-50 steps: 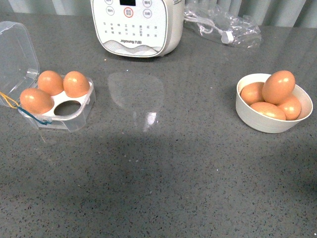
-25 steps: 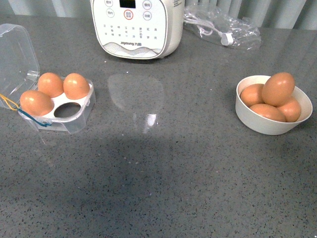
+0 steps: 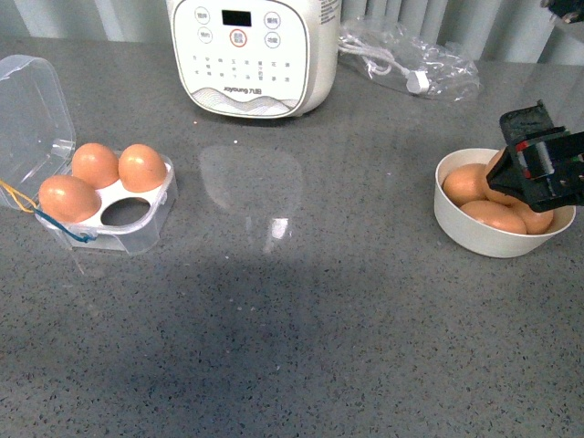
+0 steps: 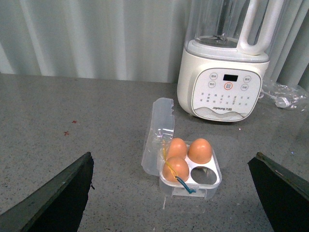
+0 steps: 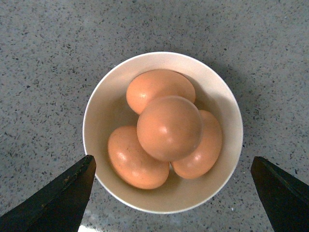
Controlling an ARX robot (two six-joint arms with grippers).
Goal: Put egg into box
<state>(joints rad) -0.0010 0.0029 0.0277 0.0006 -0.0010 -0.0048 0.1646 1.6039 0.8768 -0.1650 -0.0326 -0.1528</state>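
The box (image 3: 137, 228), a clear four-cell carton with its lid (image 3: 32, 105) open, sits at the left of the counter. It holds three brown eggs, and the near-right cell (image 3: 126, 212) is empty. It also shows in the left wrist view (image 4: 193, 190). A white bowl (image 3: 456, 219) at the right holds several brown eggs. The top egg (image 5: 169, 128) rests on the others. My right gripper (image 3: 540, 169) hovers open over the bowl, with its fingers (image 5: 63, 198) wide on either side of it and touching nothing. My left gripper (image 4: 171, 198) is open and empty, back from the box, and out of the front view.
A big white blender (image 3: 251, 50) with buttons stands at the back centre. A clear plastic bag with a white cord (image 3: 411, 55) lies at the back right. Grey counter (image 3: 292, 319) stretches between the box and the bowl.
My right gripper has come into the front view from the right and now hangs over the bowl, covering part of the top egg. The eggs and the box have not moved.
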